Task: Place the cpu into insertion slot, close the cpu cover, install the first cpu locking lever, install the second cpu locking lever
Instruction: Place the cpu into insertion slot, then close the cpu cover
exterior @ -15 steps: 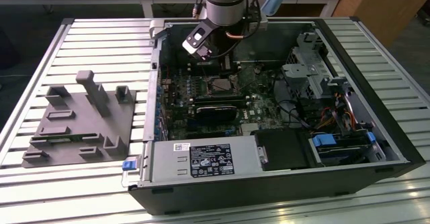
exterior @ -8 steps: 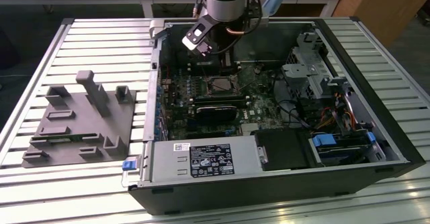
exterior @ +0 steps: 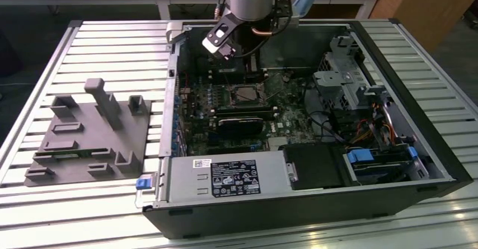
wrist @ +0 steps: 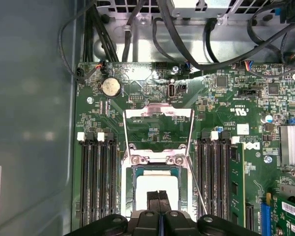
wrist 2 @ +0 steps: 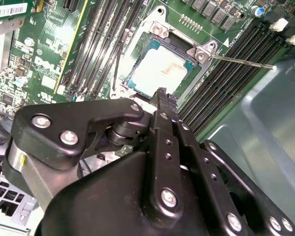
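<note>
The cpu [wrist: 157, 183], its silvery top up, lies in the insertion slot [wrist: 133, 173] in the middle of the green motherboard [wrist: 221, 113]. In the second wrist view the cpu [wrist 2: 160, 73] sits inside the slot's metal rim. The cpu cover [wrist: 159, 112] stands flipped open to the right of the slot in the exterior view. One thin locking lever [wrist: 195, 184] and the other [wrist: 123, 132] stand free beside it; a lever [wrist 2: 241, 61] juts out sideways. My gripper [wrist: 159, 199] is shut with nothing between its black fingers. It hovers over the cpu's near edge, and whether it touches the cpu I cannot tell. The gripper's tip [wrist 2: 161, 93] is also in the second wrist view.
Black memory slots [wrist: 91, 182] flank the slot on both sides. Cables [wrist: 187, 54] cross the case to the right of the board in the exterior view. In the exterior view the open computer case [exterior: 299, 204] lies on a slatted table, with a grey fixture plate [exterior: 89, 137] at that view's left.
</note>
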Controlling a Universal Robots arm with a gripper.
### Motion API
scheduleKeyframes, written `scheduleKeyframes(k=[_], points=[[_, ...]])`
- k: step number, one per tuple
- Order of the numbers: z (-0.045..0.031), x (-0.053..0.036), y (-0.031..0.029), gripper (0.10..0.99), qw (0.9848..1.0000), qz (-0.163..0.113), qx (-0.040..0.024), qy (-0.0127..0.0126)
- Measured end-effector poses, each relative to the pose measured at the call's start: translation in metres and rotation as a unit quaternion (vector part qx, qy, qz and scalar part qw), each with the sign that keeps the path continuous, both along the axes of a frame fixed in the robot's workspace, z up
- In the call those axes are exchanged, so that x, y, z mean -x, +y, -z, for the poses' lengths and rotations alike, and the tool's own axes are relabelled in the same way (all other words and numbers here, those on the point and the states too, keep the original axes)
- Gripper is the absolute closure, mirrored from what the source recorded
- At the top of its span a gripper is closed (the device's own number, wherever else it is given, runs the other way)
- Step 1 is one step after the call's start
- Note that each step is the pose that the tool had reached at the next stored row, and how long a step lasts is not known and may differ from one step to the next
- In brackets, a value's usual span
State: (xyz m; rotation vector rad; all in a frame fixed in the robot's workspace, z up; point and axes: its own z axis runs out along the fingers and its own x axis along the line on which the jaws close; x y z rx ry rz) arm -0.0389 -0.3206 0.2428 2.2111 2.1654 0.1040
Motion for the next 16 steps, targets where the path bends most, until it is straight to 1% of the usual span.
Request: scheduleKeyframes(k=[3, 12, 14, 16], points=[[-0.0017, 0.0, 0.0, 0.98, 1.0, 0.0, 0.0, 0.0], [-0.0028, 0.0, 0.0, 0.98, 1.0, 0.0, 0.0002, 0.0001], [-0.0043, 0.0, 0.0, 0.98, 1.0, 0.0, 0.0001, 0.0], [-0.0073, 0.0, 0.0, 0.98, 1.0, 0.0, 0.0, 0.0]])
